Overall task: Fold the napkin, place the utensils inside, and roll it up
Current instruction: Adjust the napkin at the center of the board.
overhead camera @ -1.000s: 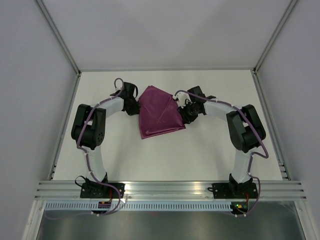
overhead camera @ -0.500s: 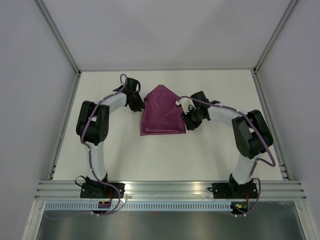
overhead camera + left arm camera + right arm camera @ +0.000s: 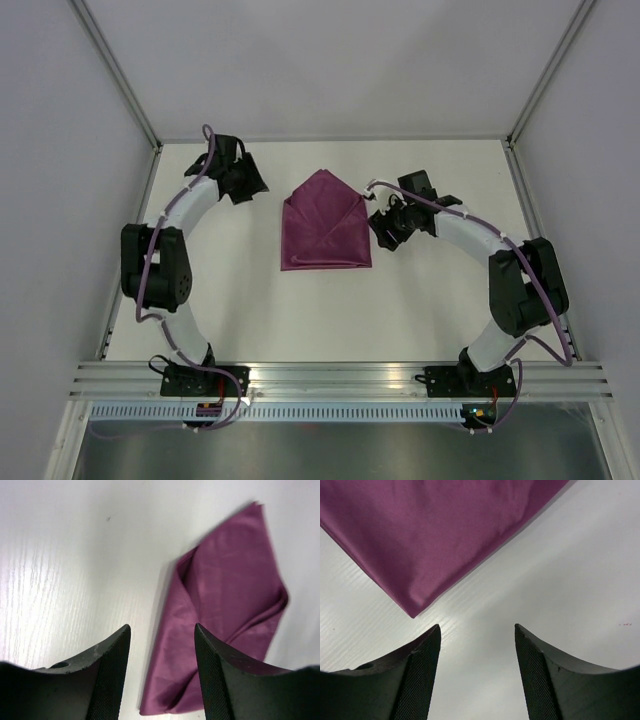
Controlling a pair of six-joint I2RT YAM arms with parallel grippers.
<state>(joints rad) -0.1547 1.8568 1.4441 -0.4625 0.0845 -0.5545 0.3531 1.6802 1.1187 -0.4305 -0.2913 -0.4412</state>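
Observation:
The plum-purple napkin [image 3: 323, 225] lies flat on the white table, folded into a house shape with a point toward the far side. My left gripper [image 3: 250, 186] hovers open a short way off its upper left corner, holding nothing. In the left wrist view the napkin [image 3: 225, 615] shows ahead and right of the open gripper [image 3: 162, 630]. My right gripper [image 3: 384, 232] stands open just beside the cloth's right edge. In the right wrist view a napkin corner [image 3: 435, 530] lies ahead of the empty gripper [image 3: 477, 630]. The utensils are out of view.
The white table [image 3: 420, 300] is bounded by grey walls with metal frame posts on the left, right and back. An aluminium rail [image 3: 340, 378] with both arm bases runs along the near edge.
Both grippers opened and let go of the napkin, which now lies flat with its sides folded in. The left arm drew back up and left; the right drew slightly right.

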